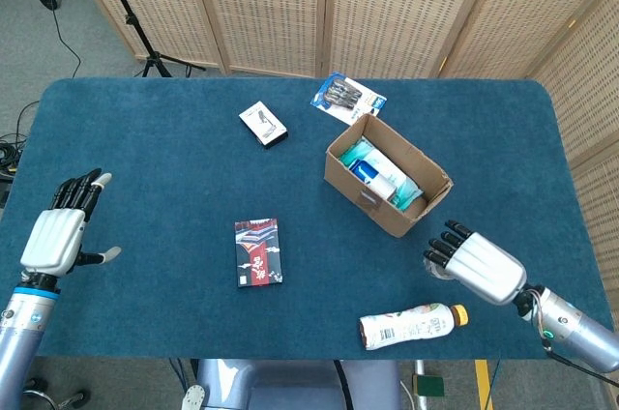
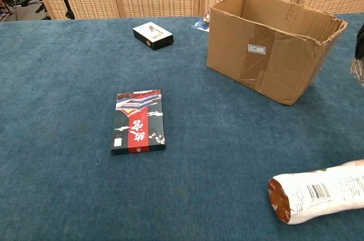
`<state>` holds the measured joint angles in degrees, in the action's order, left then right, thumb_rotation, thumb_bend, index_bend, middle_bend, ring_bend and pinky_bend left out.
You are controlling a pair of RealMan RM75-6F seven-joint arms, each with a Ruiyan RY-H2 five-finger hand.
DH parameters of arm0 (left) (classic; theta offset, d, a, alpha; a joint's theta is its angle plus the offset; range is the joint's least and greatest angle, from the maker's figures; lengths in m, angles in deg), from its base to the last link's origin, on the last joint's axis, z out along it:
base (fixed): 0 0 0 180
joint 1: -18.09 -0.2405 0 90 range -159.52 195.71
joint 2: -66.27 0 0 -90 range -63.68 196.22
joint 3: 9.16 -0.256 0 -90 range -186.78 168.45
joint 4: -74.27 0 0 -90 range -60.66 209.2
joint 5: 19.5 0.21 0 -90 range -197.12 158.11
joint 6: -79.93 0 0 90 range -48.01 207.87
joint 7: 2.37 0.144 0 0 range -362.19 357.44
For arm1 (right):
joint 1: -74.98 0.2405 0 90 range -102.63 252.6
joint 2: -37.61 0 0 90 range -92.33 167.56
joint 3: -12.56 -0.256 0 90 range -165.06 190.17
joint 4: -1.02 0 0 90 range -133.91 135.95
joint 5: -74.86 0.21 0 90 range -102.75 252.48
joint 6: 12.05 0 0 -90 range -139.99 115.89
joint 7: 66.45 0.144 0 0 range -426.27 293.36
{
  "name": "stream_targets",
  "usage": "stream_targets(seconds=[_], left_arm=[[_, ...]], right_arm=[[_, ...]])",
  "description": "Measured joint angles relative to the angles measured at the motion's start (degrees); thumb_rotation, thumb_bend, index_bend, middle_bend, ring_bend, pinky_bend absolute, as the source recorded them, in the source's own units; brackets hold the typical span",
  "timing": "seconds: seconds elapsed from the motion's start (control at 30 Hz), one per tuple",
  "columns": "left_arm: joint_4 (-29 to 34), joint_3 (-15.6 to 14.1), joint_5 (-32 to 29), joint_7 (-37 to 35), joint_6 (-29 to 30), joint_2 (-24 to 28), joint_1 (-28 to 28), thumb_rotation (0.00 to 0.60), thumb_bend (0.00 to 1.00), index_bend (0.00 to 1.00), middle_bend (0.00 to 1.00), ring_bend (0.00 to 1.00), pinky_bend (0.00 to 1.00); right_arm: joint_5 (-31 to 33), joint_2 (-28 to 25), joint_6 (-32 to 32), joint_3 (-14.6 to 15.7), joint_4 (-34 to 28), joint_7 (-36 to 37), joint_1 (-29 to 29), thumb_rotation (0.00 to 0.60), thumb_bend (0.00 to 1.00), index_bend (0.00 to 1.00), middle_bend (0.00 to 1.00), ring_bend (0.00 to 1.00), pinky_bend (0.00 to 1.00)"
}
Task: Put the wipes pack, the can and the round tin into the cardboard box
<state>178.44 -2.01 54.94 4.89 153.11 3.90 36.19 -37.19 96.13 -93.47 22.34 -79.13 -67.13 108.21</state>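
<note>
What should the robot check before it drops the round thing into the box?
1. Right hand grips the small round speckled tin: ok, though only a sliver shows at the edge of the chest view.
2. Brown cardboard box open on top: ok.
3. Hand above the box opening: not ok, it is beside the box, toward the table's near edge.
4. Room inside next to the teal and white wipes pack: cannot tell.
5. Left hand out of the way: ok, open at the left side of the table.
6. White bottle with the orange cap clear of the path: ok, it lies apart from the hand.
</note>
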Motion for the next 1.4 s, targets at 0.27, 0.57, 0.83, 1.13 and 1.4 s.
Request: stream_targets(seconds=[0.27,0.57,0.83,1.13,1.4], left_arm=[[0.35,-0.14,0.23,0.74,-0.11,-0.25,0.22,0.600,0.00,0.00,0.00,0.00,0.00],[0.61,-0.05,0.12,1.15,0.17,-0.32,0.24,0.600,0.00,0.00,0.00,0.00,0.00],[0.16,0.17,-0.81,0.59,-0.51,-0.12,0.41,0.600,0.00,0.00,0.00,0.00,0.00],[-0.66,0.41,-1.90,-1.26,-2.25,0.34,0.90,0.600,0.00,0.00,0.00,0.00,0.00],[-0.67,0.36,-1.82,-1.60,-2.34,0.61,0.97,0.600,0.00,0.00,0.00,0.00,0.00]], right_arm=[[2.89,-4.50,-5.02,-5.37,-5.77,3.77,-0.14,0.600,0.62,0.58,0.55,0.41,0.27],[18.85,-3.51,11.26,-14.52,-12.03,3.96,8.60,0.600,0.64,0.58,0.55,0.41,0.27],[35.75,5.08,24.82,-21.48,-11.53,-5.61,16.81,0.600,0.65,0.58,0.55,0.41,0.27],[44.82,11.49,30.67,-22.62,-6.83,-12.72,19.74,0.600,0.46,0.40,0.24,0.27,0.27],[50.27,11.74,33.74,-21.76,-5.98,-16.89,20.26,0.600,0.22,0.14,0.00,0.05,0.22]])
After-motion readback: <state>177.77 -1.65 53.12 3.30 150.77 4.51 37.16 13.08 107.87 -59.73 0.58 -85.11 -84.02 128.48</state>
